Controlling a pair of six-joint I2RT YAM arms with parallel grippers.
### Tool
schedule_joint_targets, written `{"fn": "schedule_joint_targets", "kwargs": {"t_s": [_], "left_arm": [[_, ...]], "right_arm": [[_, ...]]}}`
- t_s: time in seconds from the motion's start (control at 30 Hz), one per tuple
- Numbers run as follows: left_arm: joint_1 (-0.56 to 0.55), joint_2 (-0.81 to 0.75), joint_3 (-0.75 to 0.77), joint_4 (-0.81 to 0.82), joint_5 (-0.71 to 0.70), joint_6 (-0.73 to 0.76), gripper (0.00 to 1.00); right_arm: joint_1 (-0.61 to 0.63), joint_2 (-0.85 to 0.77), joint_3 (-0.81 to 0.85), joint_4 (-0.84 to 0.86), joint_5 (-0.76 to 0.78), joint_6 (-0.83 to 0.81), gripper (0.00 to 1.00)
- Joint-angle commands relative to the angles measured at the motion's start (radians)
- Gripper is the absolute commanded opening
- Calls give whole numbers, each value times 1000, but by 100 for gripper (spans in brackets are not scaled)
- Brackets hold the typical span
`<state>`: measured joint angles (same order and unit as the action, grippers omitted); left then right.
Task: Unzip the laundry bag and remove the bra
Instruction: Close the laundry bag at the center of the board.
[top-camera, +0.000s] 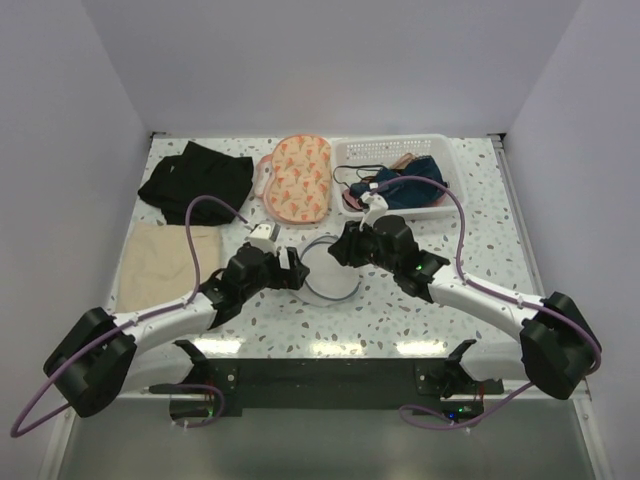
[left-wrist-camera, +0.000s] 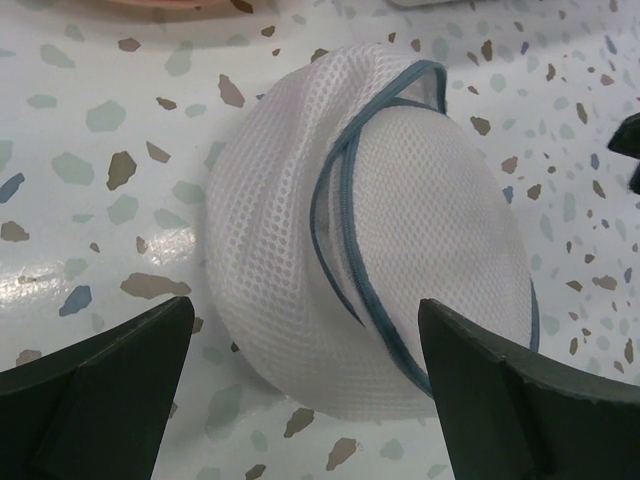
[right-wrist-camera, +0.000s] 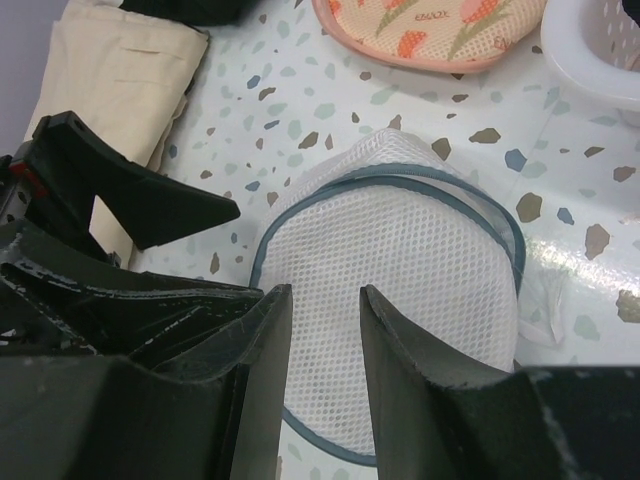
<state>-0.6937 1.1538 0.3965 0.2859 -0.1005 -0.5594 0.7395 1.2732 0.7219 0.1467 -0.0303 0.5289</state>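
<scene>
Laundry bag (left-wrist-camera: 400, 220) lies between my grippers. My left gripper (left-wrist-camera: 305, 305) is wide open, my right gripper (right-wrist-camera: 325, 295) half open, both empty. I should hold one side down and find the zipper pull.

Laundry bag (top-camera: 328, 272) on table (top-camera: 490, 250) — basket (top-camera: 395, 150) behind.

The laundry bag (top-camera: 328, 270) sits mid-table, hemmed closely by the left gripper (top-camera: 297, 268) on its left and the right gripper (top-camera: 338, 250) at its far side. A black garment (top-camera: 195, 180), orange patterned oven mitt and white basket (top-camera: 400, 168) crowd the far edge; a beige cloth (top-camera: 165, 262) fills the left edge. Bare tabletop (top-camera: 497, 240) remains toward the right edge.
</scene>
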Motion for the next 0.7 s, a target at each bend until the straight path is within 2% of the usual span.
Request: {"fn": "schedule_joint_targets", "kwargs": {"t_s": [0.0,0.67], "left_arm": [[5,38,25,-34,-84,-23,100],[5,158,1,131,38,-60,100]], "right_arm": [[3,-12,-3,8,23,-15,38],[3,-12,-4,-4,26,-6,38]]}}
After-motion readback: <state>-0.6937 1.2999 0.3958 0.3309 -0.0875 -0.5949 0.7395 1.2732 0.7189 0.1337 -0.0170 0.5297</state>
